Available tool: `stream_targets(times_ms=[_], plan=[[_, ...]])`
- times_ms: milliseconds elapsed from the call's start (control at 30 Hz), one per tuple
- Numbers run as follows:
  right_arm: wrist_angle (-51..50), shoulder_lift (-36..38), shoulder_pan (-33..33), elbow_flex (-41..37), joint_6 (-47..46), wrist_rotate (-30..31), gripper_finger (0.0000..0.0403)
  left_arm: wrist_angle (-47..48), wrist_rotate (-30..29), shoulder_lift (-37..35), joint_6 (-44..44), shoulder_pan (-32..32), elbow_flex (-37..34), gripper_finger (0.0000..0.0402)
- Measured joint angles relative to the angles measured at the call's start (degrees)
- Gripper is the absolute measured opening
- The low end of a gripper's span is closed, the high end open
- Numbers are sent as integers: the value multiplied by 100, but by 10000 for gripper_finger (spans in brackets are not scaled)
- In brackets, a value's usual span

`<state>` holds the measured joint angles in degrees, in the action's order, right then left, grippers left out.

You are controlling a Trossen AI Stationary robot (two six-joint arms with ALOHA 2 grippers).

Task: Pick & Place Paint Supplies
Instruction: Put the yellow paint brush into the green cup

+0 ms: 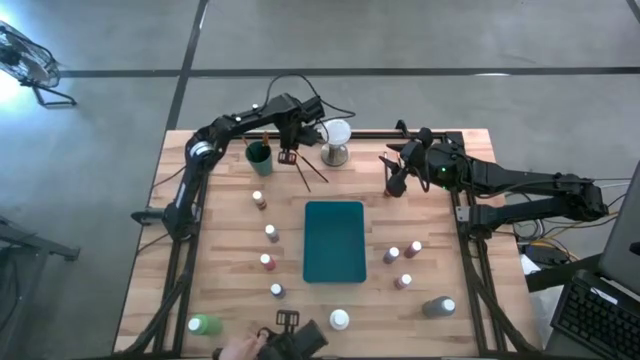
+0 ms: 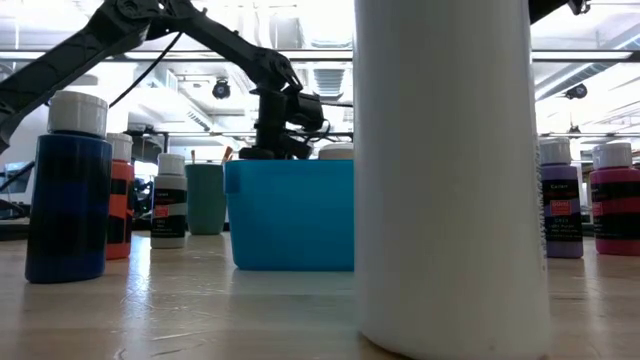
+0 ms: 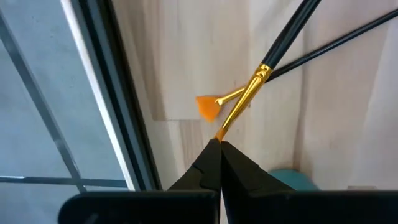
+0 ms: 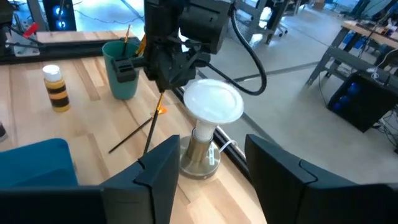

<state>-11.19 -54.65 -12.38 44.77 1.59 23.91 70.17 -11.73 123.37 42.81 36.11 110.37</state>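
Observation:
My left gripper (image 1: 288,157) hangs at the table's far middle, beside the green cup (image 1: 259,155), and is shut on a thin black-handled brush (image 4: 152,127). A second brush with an orange fan tip (image 3: 208,107) lies flat on the wood below it. Two more brushes stand in the cup (image 4: 124,68). Several white-capped paint bottles (image 1: 271,232) stand upright on either side of the teal tray (image 1: 334,240). My right gripper (image 4: 211,180) waits open above the table's far right, with nothing between its fingers. My left gripper pinches the brush at its orange bristle end (image 3: 224,129), just past the gold ferrule, between its two fingertips. The fingers point down from above. The brush hangs slanting below them, handle downward; its lower end is hidden behind my right gripper's finger.
A white ball on a metal base (image 1: 336,140) stands close to the right of my left gripper. A large white bottle (image 2: 450,170) fills the low view's foreground. At the near edge a person's hand (image 1: 240,348) rests by a black device.

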Motion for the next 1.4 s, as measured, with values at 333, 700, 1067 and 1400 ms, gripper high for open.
stream_targets(times_ms=[333,700,1067,1400], plan=[[-346,-249,153,-33,-304,-1251,177,116,-72,0,-234,-214,0,0],[1114,-2035,323,-20,-662,-1243,171,244,-146,-11,-428,-237,0,0],[2528,-3147,272,-11,-805,-1194,171,282,-159,-166,-671,-382,169,0],[2796,-4322,-4,553,-915,-1367,173,288,-144,-168,-691,-414,173,0]])
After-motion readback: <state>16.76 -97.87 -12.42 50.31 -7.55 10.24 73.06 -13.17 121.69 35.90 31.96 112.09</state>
